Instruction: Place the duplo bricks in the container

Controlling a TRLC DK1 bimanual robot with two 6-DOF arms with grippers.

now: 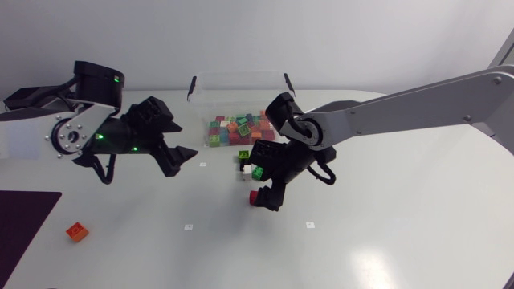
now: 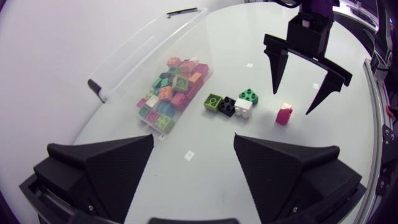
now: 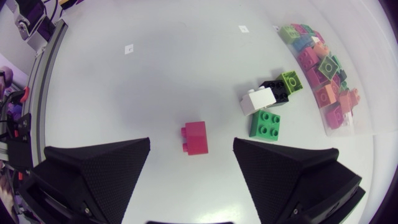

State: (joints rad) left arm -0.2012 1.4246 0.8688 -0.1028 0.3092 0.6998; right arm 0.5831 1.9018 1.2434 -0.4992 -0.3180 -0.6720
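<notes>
Over the table's middle, the right gripper (image 2: 291,101) hangs spread wide and empty above a magenta brick (image 3: 196,137), not touching it. Near that lie a green brick (image 3: 265,124), white brick (image 3: 258,99), black brick (image 3: 275,91) and lime brick (image 3: 290,81), just beside the clear container (image 2: 134,46), which is part-filled with bricks. The left gripper (image 2: 193,142) also gapes empty. An orange brick (image 1: 76,232) lies well apart.

Clear glossy plastic container (image 1: 241,88); smooth, shiny plastic bricks (image 2: 171,93); matt black grippers (image 2: 193,168); smooth, faintly sheened white worktop (image 1: 385,233)
</notes>
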